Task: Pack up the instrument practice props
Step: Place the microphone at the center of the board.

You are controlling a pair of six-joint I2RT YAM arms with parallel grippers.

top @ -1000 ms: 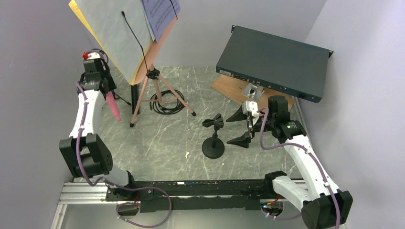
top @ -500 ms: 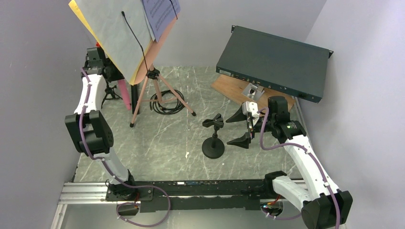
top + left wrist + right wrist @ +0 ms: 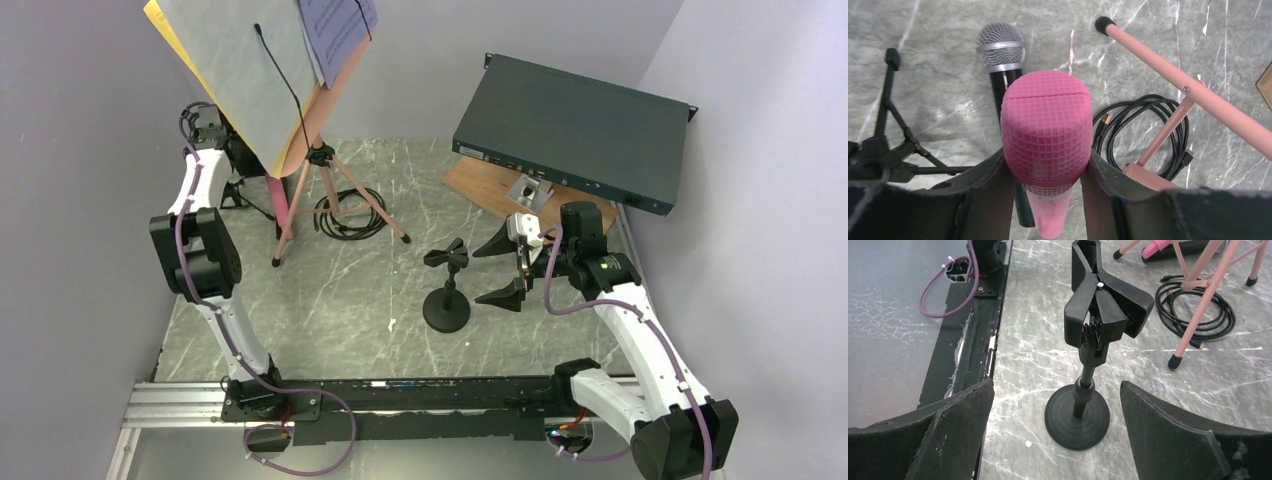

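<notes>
My left gripper is shut on a pink microphone and holds it head up above the table. In the top view the gripper is partly hidden behind the sheet-music pages, with the pink microphone hanging below it. A black microphone lies on the table under it. The pink music desk stands on its tripod legs. A black round-base mic holder stands upright in front of the spread fingers of my open right gripper. A small black tripod holder stands to the left.
A coiled black cable lies by the tripod legs. The dark teal rack box rests tilted on a brown wooden board at the back right. Grey walls close in on the left, back and right.
My left arm has swung back and to the right with the pink microphone, from the left wall to beside the music stand. The right arm has not moved.
</notes>
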